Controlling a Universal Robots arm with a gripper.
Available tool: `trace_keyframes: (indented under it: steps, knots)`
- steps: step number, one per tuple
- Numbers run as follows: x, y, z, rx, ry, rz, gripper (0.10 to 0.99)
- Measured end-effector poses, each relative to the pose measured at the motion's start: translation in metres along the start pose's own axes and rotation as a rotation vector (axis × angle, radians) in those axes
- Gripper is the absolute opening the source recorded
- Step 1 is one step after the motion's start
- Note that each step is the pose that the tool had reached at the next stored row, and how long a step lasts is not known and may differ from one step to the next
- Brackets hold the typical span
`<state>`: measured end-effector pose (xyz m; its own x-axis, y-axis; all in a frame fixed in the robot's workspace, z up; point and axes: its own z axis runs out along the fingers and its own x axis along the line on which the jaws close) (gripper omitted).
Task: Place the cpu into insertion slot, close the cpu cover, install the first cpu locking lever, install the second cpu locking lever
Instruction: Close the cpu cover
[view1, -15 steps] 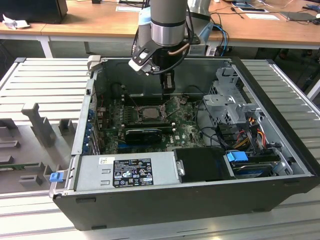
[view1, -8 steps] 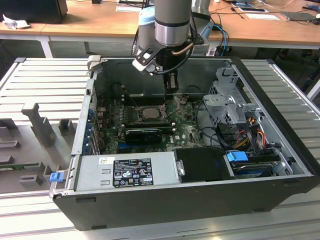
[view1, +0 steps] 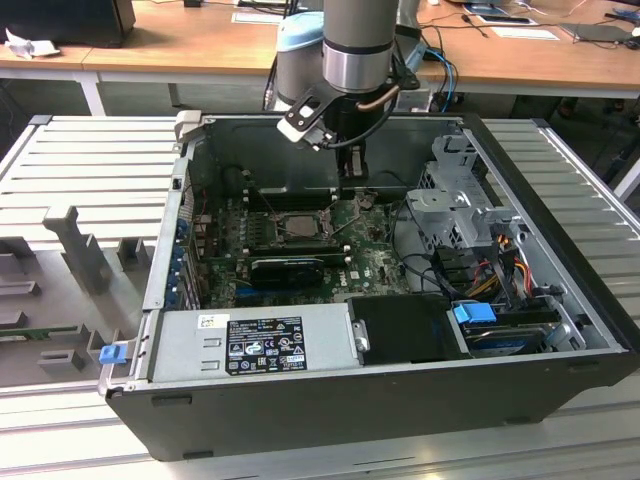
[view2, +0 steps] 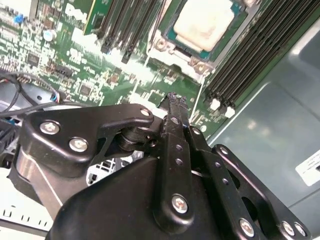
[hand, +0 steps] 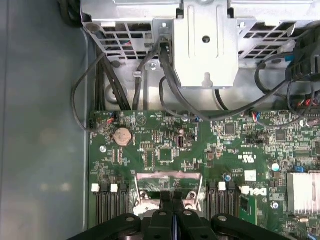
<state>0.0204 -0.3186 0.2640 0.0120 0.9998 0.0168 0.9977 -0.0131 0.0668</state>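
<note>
Tool (view2: 173, 102) is clenched, fingers pressed together with nothing between them, hanging over the green motherboard (hand: 165, 145) just beside the insertion slot (view2: 159, 44). The cpu (view2: 205, 22) sits in that slot, pale face up. Labels-wise, there's a black-and-white sticker on the power supply (view1: 264, 343), print too small to make out.
</note>
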Motion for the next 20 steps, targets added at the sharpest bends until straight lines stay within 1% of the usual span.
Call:
trace_keyframes:
  steps: [2,4,7,11,14,20]
  knots:
    - [0.0001,0.0033,0.0003,0.0,0.0,-0.001,0.106]
    - [0.0,0.005,0.0005,0.0,-0.0001,-0.001,0.106]
    - [0.0001,0.0128,0.0022,0.001,-0.0001,-0.001,0.106]
    - [0.0002,0.0186,0.0036,0.003,-0.0001,-0.001,0.106]
    - [0.0003,0.0269,0.0052,0.006,0.0,-0.001,0.106]
    - [0.0004,0.0365,0.008,0.009,0.0002,-0.003,0.106]
